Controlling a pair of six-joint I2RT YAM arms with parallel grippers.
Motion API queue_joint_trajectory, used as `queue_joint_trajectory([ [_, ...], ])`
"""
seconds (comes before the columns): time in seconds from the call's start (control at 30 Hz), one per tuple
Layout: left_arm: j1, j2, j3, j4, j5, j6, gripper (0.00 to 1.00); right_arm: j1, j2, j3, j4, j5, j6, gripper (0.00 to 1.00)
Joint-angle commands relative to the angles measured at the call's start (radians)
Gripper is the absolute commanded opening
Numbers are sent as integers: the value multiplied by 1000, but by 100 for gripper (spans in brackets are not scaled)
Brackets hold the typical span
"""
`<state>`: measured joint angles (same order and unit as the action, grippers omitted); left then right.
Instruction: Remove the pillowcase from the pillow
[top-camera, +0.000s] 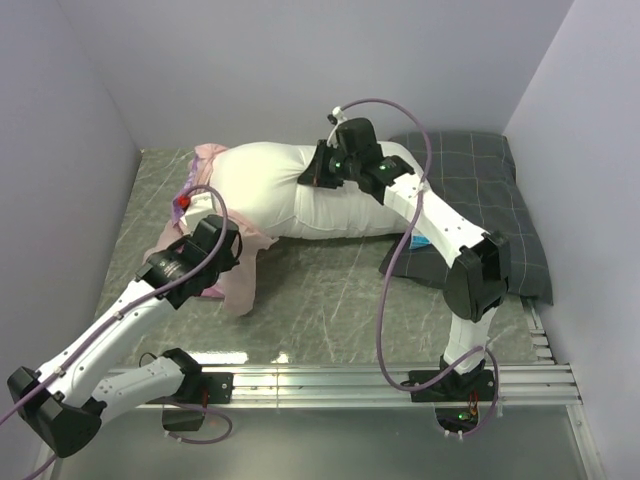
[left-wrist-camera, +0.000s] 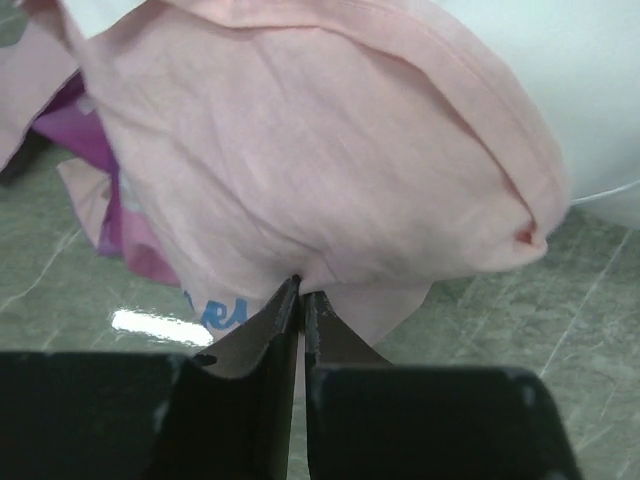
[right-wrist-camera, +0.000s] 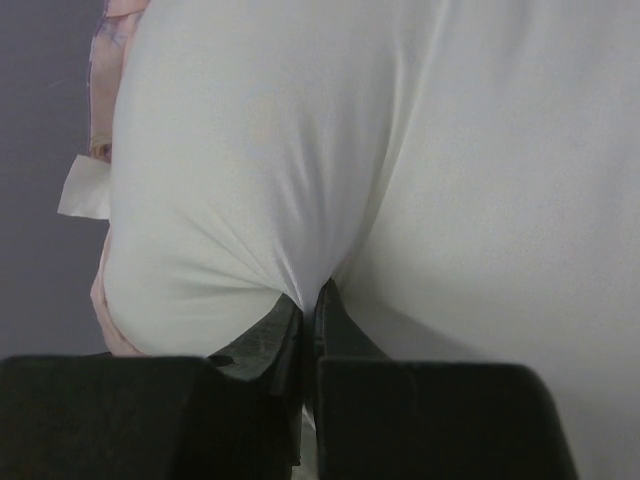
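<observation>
We see a green marbled bench (top-camera: 330, 300) boxed in by pale lilac walls (top-camera: 300, 60). Our left claw (left-wrist-camera: 300, 290) pinches the pillowcase (left-wrist-camera: 300, 150), which is bunched at the left end of the pillow (top-camera: 270, 190). Our right claw (right-wrist-camera: 308, 295) is clamped tight on the pillow's white fabric. A grey checked pillow (top-camera: 500, 200) lies at the right.

The pillow (top-camera: 285, 195), plump and plain white, is laid lengthwise across the upper middle of the top view, most of it bared. The pillowcase (top-camera: 243, 275) is bunched around the pillow's left end and turned partly inside out. Plain pale pink is shown on the folds at centre left, with purple-pink printed fabric glimpsed beneath. In the left wrist view its pink cloth is gathered into creases at lower centre.
</observation>
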<state>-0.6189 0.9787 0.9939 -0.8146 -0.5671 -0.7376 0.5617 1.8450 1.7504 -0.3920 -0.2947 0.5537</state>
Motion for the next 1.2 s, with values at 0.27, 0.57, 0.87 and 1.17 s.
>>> queue_joint_trajectory([
  [0.27,28,-130,0,-144,-129,-115,6,-212,-111,70,110,-75,80,0],
  [0.57,243,-210,0,-42,-97,-33,1,-247,-184,-6,153,-213,117,0],
  [0.87,547,-14,132,227,152,69,0,-215,-433,-371,288,-281,118,0],
  [1.17,637,40,167,351,430,110,67,-167,-523,-514,300,-236,71,0],
])
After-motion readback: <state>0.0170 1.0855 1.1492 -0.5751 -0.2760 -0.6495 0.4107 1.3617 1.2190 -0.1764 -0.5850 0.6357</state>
